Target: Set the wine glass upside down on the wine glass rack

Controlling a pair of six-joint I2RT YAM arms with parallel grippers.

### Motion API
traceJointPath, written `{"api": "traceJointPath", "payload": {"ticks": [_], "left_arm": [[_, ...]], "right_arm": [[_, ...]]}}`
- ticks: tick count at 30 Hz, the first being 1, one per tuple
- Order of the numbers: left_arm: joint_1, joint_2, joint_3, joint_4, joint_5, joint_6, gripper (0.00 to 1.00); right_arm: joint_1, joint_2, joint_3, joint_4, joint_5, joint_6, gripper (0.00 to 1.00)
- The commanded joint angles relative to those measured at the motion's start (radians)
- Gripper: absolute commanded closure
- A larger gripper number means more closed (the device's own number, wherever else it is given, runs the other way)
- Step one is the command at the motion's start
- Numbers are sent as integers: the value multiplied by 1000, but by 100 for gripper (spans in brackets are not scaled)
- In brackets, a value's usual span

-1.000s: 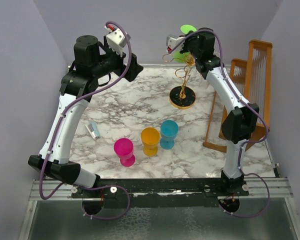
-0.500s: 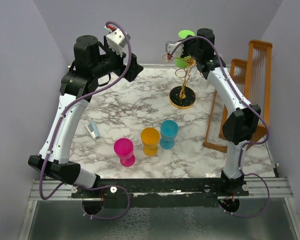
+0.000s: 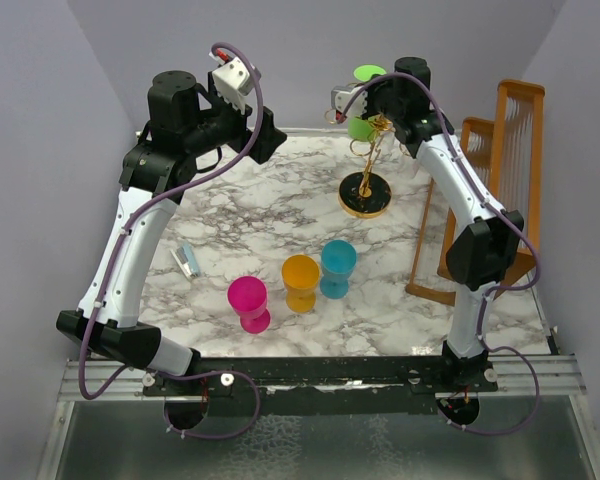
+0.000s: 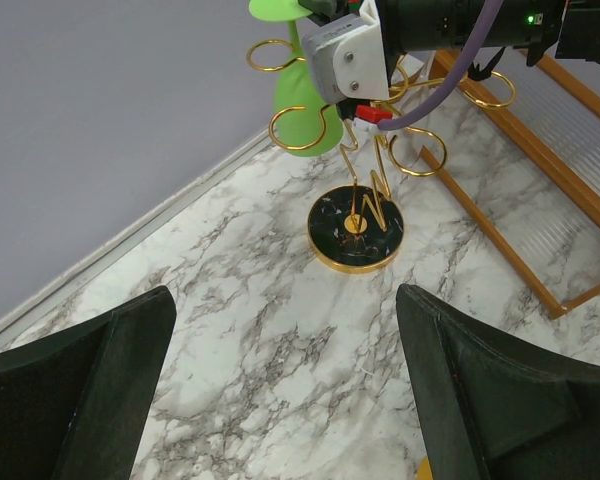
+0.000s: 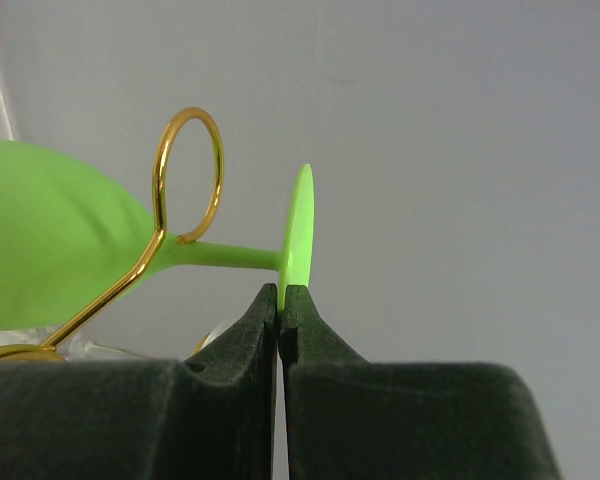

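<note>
Bench: white marble-patterned bench (image 3: 260, 210) with grey veins, carrying everything below.
Frame: brown wooden slatted frame (image 3: 520, 88), standing along the right edge of the bench.
Left gripper: the left gripper (image 4: 282, 300) hangs above the far left part of the bench, jaws spread wide with nothing between them, well apart from the rack.
Right gripper: the right gripper (image 5: 280, 300) is raised over the top of the rack, its jaws pinched together on the rim of the green glass's foot.
Rack: thin gold wire wine glass rack (image 4: 356, 232) with ring-ended arms and a round black, gold-rimmed base, at the far right of the bench, near the wooden frame.
Wine glass: lime-green plastic wine glass (image 5: 60, 250), turned foot up and bowl down, its bowl among the gold rings at the rack's top. One ring sits against the stem; whether the stem rests in it cannot be told.
Other glasses: pink glass (image 3: 248, 302), orange glass (image 3: 301, 280) and teal glass (image 3: 337, 267), grouped near the front; orange and teal are just beside each other.
Small item: pale blue-grey object (image 3: 186, 260), lying left of the pink glass.
</note>
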Motion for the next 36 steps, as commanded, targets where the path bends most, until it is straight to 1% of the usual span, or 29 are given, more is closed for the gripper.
{"api": "traceJointPath", "payload": {"ticks": [1,17,27,36], "left_arm": [[6,-32,-10,23,31,4,5],[6,-33,-10,21,33,5,5],[6,-34,-8,19,36,7,5],[6,-38,-10,19,38,6,5]], "right_arm": [[7,-41,31,-51,-62,33,99],[20,-33,41,-42,-79,47,99],[21,-42,67,-107,-94,-4,99],[31,-48,36,-93,-96,-10,99]]}}
